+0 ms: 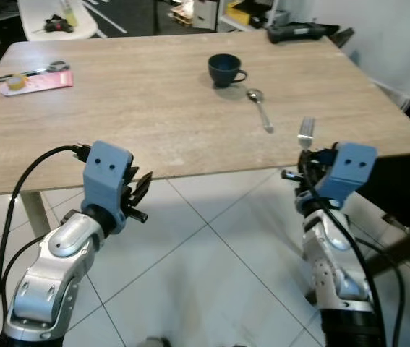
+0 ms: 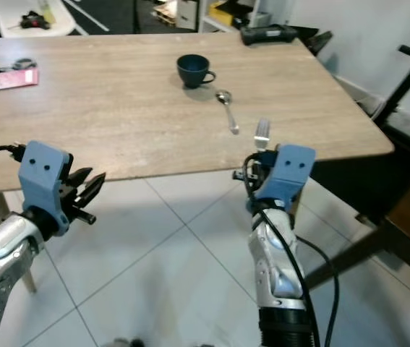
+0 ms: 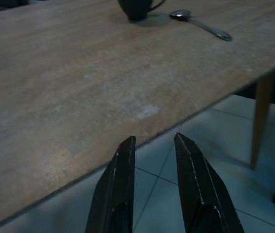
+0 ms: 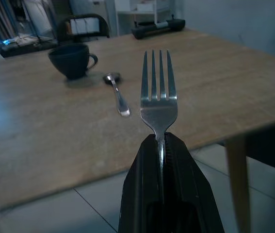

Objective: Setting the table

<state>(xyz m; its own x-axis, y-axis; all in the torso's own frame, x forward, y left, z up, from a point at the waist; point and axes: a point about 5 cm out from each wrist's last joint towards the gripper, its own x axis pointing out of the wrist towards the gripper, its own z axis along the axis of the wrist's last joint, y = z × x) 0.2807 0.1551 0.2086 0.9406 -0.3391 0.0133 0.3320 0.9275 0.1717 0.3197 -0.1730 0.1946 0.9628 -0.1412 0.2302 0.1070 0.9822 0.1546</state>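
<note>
Wood-grain tabletop [image 1: 132, 108] stretches ahead of the robot, with a dark blue cup [image 1: 224, 70] and a spoon [image 1: 259, 108] lying just beside it toward the right edge. At the far left corner sits a pink packet [image 1: 37, 80] with what looks like scissors on it, well apart from the place setting.

The right gripper [image 4: 162, 145] is clamped on the handle of a fork [image 4: 159, 92], tines pointing up and away toward the table; it hovers just off the near right edge of the table, over the tiled floor [image 1: 205, 275]. The left gripper [image 3: 153, 145] is empty, its two black fingers slightly parted, held just off the near edge too.

The fork probably belongs near the spoon and cup, so the step in hand seems to be carrying it over the edge and laying it down. The risks, as I judge them: the hold is only on the thin handle, so the fork could pivot or slip if the tines catch the table edge on the way in. Let go too early, it drops to the tiles. Set down too close, it may knock the spoon or nudge the cup. A release from height would make it bounce and skew.
</note>
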